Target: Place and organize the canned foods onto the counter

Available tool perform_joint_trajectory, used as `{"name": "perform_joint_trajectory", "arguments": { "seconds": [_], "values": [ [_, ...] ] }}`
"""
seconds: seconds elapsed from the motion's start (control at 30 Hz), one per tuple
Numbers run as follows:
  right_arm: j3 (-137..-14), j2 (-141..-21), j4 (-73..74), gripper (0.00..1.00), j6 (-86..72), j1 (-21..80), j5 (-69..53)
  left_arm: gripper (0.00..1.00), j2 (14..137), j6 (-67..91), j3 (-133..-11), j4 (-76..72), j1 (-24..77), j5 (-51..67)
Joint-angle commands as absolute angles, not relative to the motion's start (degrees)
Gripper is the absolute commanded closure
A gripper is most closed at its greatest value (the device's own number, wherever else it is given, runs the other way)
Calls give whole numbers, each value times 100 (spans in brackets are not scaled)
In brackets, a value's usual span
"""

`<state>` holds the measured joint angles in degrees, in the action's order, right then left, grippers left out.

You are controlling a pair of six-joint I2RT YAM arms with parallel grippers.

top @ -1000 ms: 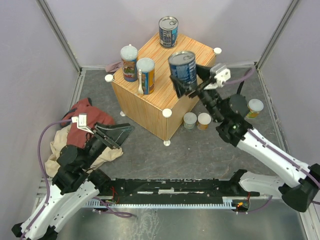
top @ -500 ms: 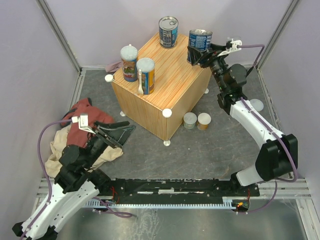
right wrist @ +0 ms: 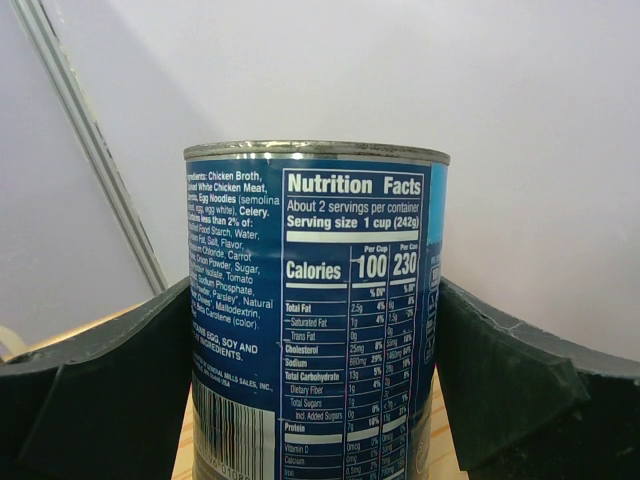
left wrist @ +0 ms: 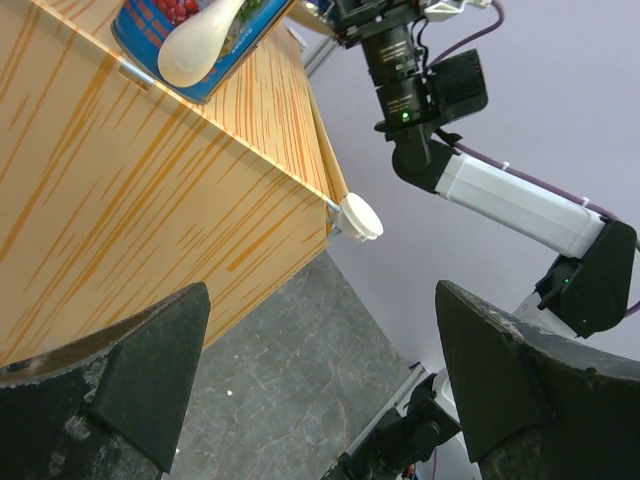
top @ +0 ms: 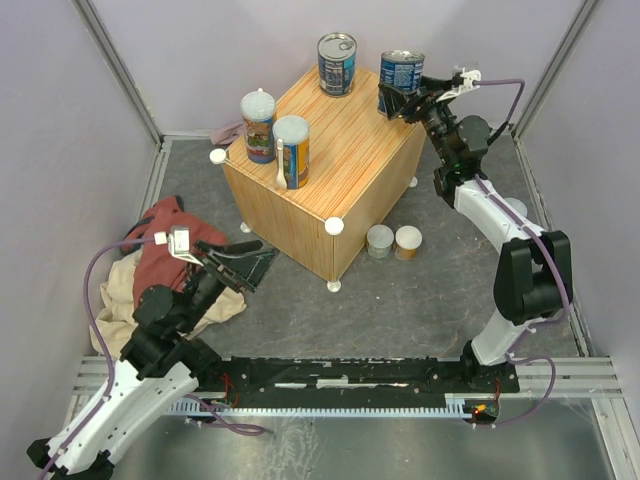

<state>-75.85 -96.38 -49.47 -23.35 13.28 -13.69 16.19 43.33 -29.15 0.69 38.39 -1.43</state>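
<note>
Right wrist — blue can (right wrist: 315, 320) upright inside right end effector (right wrist: 312, 385)

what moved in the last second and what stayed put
The right gripper carried the blue can from above the near right of the counter to its far right corner, beside the other blue can, and still grips it. The left gripper shifted slightly, still open. The two tall cans and two floor cans stayed put.

My hand (left wrist: 322, 305) hangs spread wide beside the wood-grain counter (left wrist: 130, 200); a can (left wrist: 200, 45) stands on top, a white corner cap (left wrist: 360, 218) beyond
</note>
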Motion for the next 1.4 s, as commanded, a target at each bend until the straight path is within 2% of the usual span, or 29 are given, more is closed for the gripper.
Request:
{"name": "perform_joint_trajectory", "arguments": {
  "seconds": [0.0,0.37,0.6,1.0,1.37],
  "values": [
    [-8204,-9612,-6493,56,-2311,1276,-1547,1,1502,4001,-2788,-424,3857,-338],
    [-7998,-9839,-6702,53,-2061,1213,-1652,1,1346,3947,-2520,-593,3858,-467],
    [-7577,-9815,-6903,48,-2049,1208,-1564,1,1360,3896,-2526,-589,3858,-456],
    [-6917,-9739,-7110,32,-2180,1210,-1407,1,1200,3893,-2557,-431,3859,-471],
    [-6575,-9661,-6998,7,-2257,1212,-1374,1,1113,4003,-2564,-424,3858,-434]
  ]
}}
